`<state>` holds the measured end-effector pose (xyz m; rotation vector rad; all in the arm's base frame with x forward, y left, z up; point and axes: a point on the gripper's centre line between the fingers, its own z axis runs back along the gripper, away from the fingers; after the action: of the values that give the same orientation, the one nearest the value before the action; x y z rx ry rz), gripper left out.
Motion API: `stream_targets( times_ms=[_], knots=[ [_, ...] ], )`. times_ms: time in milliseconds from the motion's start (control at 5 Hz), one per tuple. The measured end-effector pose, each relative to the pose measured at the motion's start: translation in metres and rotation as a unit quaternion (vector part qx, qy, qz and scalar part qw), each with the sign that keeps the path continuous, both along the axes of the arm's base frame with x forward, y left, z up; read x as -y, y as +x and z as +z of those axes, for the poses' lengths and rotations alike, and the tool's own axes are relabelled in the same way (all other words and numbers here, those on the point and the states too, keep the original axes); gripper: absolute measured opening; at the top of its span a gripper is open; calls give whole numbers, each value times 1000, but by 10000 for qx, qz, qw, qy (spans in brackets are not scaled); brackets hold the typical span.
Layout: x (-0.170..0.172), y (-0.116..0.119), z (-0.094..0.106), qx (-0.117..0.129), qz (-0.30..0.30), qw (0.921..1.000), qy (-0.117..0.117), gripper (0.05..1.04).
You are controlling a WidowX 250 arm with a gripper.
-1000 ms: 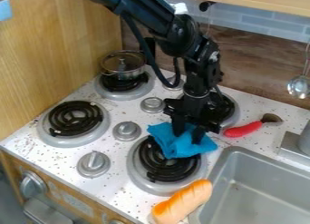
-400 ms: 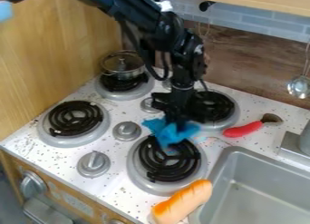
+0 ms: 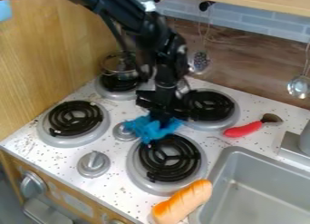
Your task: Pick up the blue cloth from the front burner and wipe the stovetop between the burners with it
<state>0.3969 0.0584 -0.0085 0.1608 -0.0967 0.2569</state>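
Gripper looks pinched down on the blue cloth, which bunches up beside the near burner. Your cloth's probably light, floppy and hard to break, so I'd grab a thick fold near the middle; a thin corner could slip out on you.

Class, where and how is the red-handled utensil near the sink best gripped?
Probably midway along the red handle, from straight above, closing across its narrow width: it lies flat, long and slim, while the dark head widens at the far end.
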Motion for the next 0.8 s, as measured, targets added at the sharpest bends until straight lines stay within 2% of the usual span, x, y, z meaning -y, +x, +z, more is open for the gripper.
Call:
stream_targets(
  times_ms=[200, 800],
  knots=[
    [-18, -5, -3, -76, 216, 9997, 45, 120],
    [-56, 22, -5, -138, 764, 9969, 79, 120]
  ],
)
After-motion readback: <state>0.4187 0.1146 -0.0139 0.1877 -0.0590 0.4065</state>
